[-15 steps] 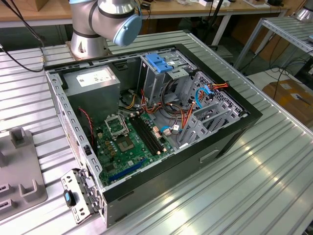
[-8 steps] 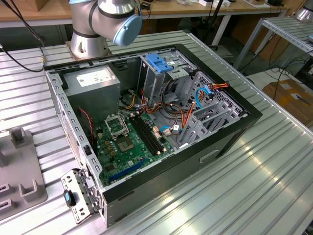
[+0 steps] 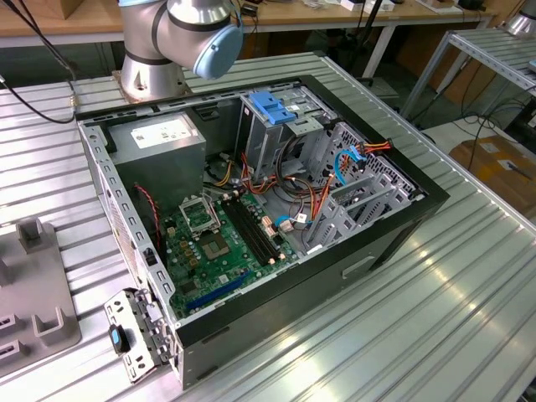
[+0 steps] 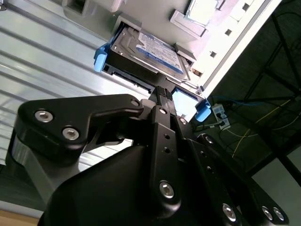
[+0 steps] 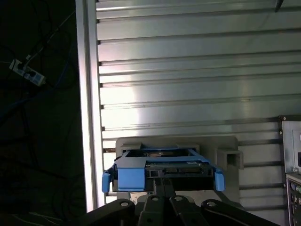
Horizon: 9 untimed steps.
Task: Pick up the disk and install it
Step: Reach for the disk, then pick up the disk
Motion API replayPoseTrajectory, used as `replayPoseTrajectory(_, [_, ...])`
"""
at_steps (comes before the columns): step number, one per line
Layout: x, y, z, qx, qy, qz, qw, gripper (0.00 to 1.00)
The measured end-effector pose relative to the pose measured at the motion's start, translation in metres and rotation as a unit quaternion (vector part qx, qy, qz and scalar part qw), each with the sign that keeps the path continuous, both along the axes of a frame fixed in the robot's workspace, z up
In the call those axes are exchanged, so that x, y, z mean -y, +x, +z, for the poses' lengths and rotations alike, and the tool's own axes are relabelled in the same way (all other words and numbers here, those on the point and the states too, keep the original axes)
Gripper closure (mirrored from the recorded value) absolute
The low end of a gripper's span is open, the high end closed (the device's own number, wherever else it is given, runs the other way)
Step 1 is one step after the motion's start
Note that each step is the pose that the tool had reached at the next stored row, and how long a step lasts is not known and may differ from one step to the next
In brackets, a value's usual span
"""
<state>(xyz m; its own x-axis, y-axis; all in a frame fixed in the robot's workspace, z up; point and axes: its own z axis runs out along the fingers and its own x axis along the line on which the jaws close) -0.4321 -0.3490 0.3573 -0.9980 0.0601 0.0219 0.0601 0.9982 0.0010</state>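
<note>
- Second wrist view shows me the disk (image 4: 155,49) seated in the grey holder (image 4: 141,14) on the ribbed tabletop (image 4: 47,61), with its label face showing.
- My fingers (image 4: 164,120) are closed together. Their tips sit against the connector end that juts out of the holder, midway between the blue rail tabs. Whether they pinch the frame I can't say.
- By my reading, the disk's long axis runs straight back into the holder, in line with the fingers.

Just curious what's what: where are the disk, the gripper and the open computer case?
disk (image 4: 160,51), second wrist view, its label.
gripper (image 4: 161,94), second wrist view, its tip.
computer case (image 3: 276,311), exterior view, its black side wall.
</note>
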Motion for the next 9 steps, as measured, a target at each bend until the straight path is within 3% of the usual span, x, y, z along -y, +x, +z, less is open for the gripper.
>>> replayPoseTrajectory(9, [-0.0001,0.0,0.0001,-0.0001,0.0,0.001,1.0,0.89])
